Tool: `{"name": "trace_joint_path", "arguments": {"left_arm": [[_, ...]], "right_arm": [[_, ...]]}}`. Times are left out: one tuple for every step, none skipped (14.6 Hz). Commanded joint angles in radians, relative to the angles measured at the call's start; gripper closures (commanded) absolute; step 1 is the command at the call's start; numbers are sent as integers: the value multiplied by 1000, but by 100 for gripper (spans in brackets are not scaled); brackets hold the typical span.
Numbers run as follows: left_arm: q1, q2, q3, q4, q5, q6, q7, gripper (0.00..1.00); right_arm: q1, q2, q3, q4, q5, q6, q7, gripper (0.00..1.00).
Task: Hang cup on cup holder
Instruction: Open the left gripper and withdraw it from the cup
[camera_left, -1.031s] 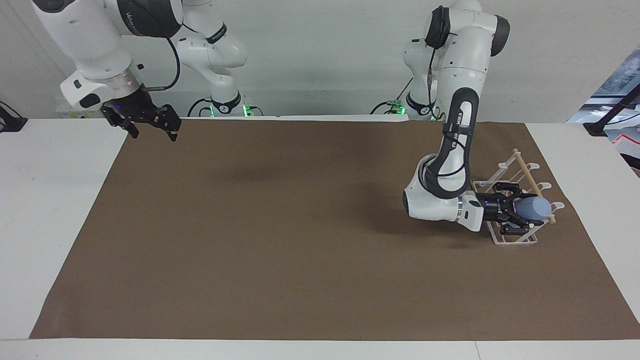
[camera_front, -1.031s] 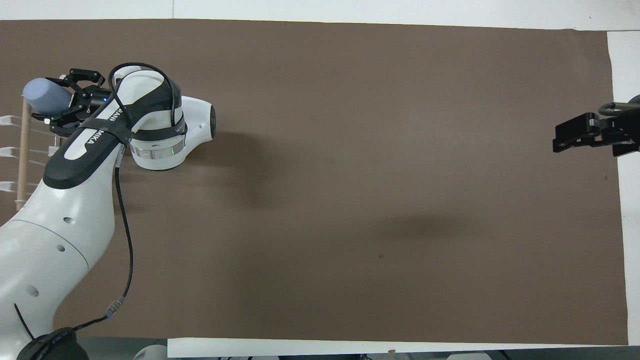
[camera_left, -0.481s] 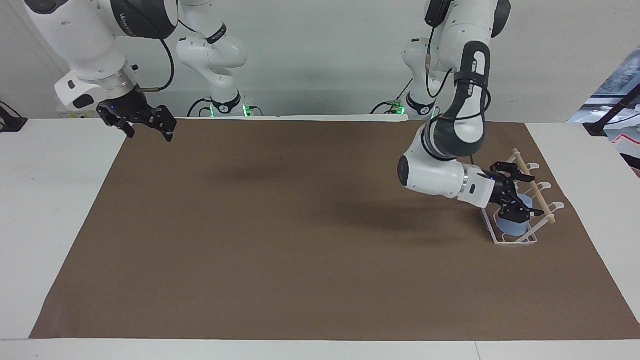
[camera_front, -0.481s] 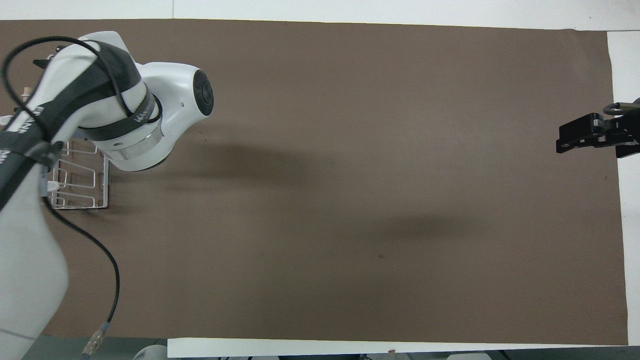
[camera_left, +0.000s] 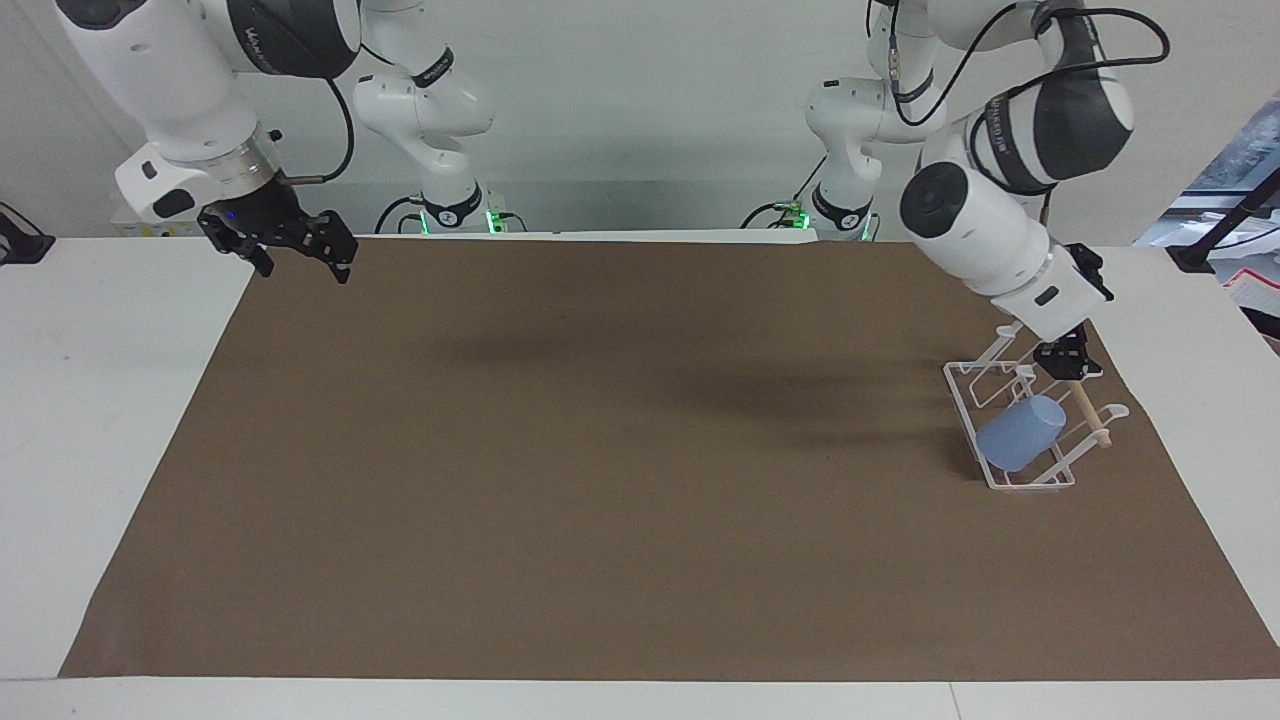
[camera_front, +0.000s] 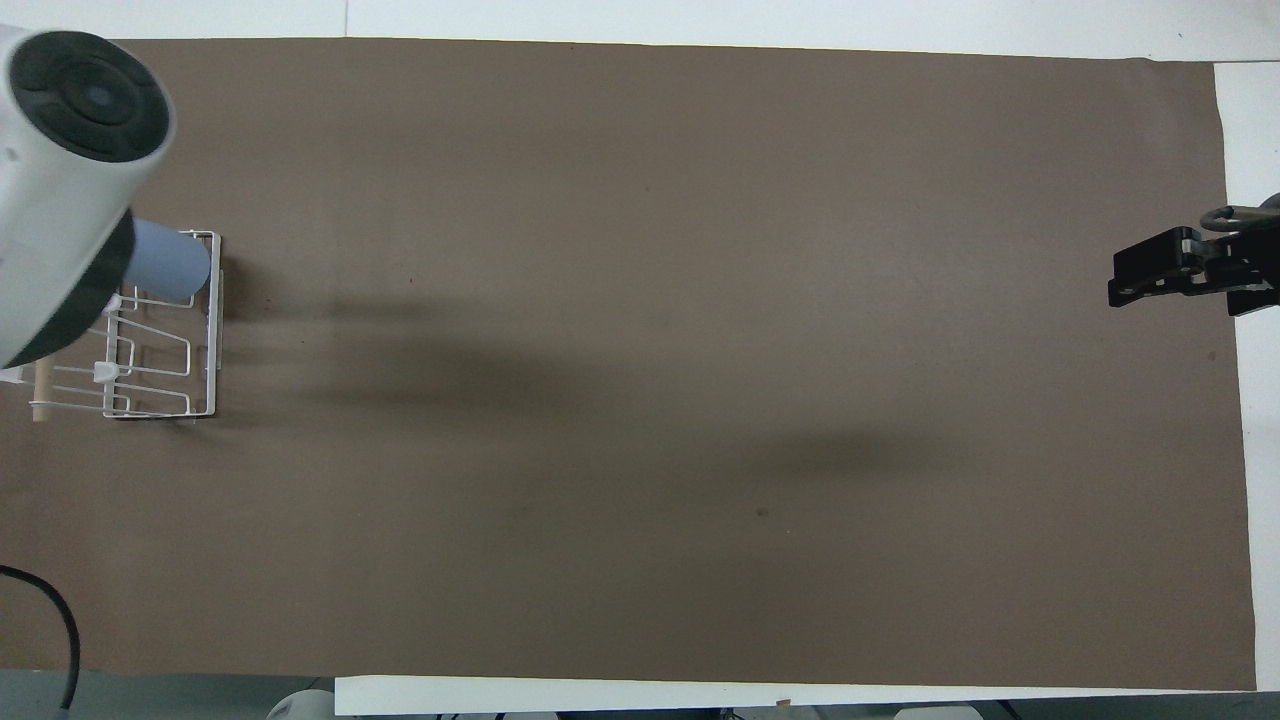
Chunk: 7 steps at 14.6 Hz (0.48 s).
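Note:
The light-blue cup (camera_left: 1020, 433) hangs tilted, mouth down, on a prong of the white wire cup holder (camera_left: 962, 384) at the left arm's end of the table. It also shows in the overhead view (camera_front: 168, 266), at the end of the cup holder (camera_front: 205, 400) farther from the robots. My left gripper (camera_left: 1068, 362) is raised over the rack's wooden dowel (camera_left: 1092, 417), apart from the cup, fingers apart and empty. In the overhead view the arm hides it. My right gripper (camera_left: 306, 266) waits open and empty over the mat's edge at the right arm's end (camera_front: 1125, 282).
A brown mat (camera_left: 600, 480) covers most of the white table (camera_left: 110, 400). The left arm's big white elbow (camera_front: 60, 170) hangs over part of the rack in the overhead view.
My left gripper has let go of the cup on the rack and lifted up and back toward the robots. The cup stays on the prong. The right arm has hardly moved.

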Motion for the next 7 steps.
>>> {"name": "trace_joint_path", "arguments": {"left_arm": [[113, -103, 0, -32, -225, 42, 347, 0], [136, -115, 2, -32, -286, 41, 455, 0], [147, -130, 3, -32, -342, 38, 550, 0], [152, -137, 8, -32, -416, 29, 641, 0], [170, -152, 10, -32, -501, 18, 749, 0], [188, -158, 10, -32, -590, -8, 867, 0], [205, -163, 10, -31, -676, -33, 963, 0]], "right_arm": [[-6, -23, 5, -29, -1, 9, -2, 1], [-6, -23, 5, -29, -1, 9, -2, 1], [-7, -23, 5, -29, -1, 9, -2, 1], [-7, -23, 5, -29, -1, 9, -2, 1], [-6, -23, 5, -29, -1, 9, -2, 1], [-6, -23, 5, -29, -1, 9, -2, 1], [-6, -23, 5, -29, -1, 9, -2, 1]]}}
